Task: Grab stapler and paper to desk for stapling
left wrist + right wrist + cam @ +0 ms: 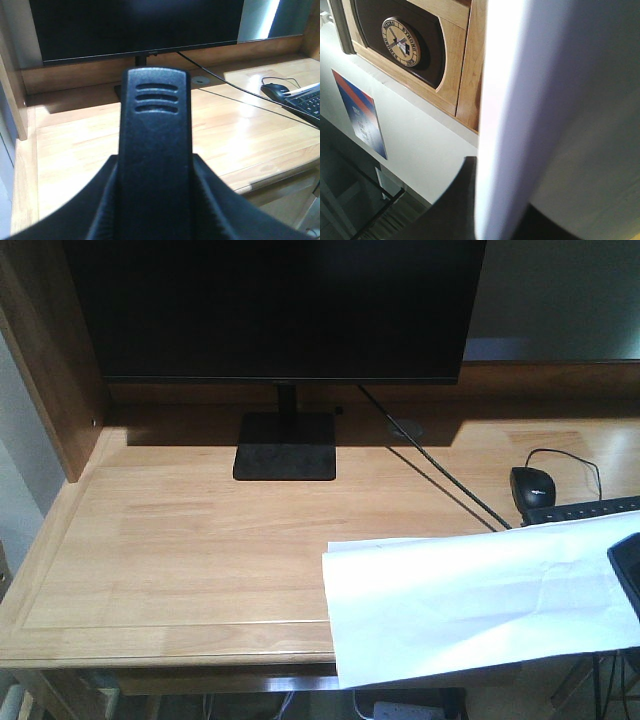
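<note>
the stapler is pinched between the jaws of the left gripper and is held in the air in front of the desk. the paper is clamped at its right end by the jaws of the right gripper. its left part is spread over the front right corner of the desk and reaches past the front edge. whether it touches the wood cannot be told. a mouse and a keyboard are seen just behind the paper.
</note>
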Controlling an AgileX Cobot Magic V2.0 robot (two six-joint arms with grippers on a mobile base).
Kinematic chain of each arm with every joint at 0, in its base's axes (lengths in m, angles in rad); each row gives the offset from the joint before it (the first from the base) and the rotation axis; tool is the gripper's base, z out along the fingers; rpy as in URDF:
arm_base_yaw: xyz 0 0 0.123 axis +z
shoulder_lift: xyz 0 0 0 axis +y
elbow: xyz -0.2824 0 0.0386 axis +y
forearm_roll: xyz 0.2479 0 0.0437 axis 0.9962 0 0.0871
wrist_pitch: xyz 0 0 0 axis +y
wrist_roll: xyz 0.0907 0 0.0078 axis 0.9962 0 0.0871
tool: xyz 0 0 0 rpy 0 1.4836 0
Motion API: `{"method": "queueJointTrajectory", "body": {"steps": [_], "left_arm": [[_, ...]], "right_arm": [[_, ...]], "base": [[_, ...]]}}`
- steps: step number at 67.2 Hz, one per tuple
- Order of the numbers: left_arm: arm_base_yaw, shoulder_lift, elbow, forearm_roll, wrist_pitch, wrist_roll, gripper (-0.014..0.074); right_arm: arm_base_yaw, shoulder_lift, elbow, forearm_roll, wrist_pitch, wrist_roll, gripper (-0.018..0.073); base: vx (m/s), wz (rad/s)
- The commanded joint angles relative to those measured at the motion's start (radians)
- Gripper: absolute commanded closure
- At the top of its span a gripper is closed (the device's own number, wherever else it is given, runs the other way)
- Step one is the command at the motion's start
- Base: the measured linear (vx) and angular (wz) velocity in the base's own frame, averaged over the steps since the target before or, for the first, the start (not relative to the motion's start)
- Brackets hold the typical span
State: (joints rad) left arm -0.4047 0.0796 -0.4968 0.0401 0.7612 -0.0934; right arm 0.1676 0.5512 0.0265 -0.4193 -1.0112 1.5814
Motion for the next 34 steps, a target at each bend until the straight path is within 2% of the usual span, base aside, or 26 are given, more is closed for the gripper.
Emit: {"method": "queueJointTrajectory", "body": {"steps": [1,34], "left_arm": [[-0.003,0.013,-0.029,-0.002,-0.116,-0.001,0.0603],[-0.003,0.013,-0.029,-0.002,-0.116,-0.001,0.0603]], "right_arm": [[0.000,0.003,0.023,0.017,-0.062,-0.008,0.0564],[0.000,0.003,0.023,0.017,-0.061,-0.008,0.0564]], "base": [[0.00,-0.01],[0.00,0.00]]}}
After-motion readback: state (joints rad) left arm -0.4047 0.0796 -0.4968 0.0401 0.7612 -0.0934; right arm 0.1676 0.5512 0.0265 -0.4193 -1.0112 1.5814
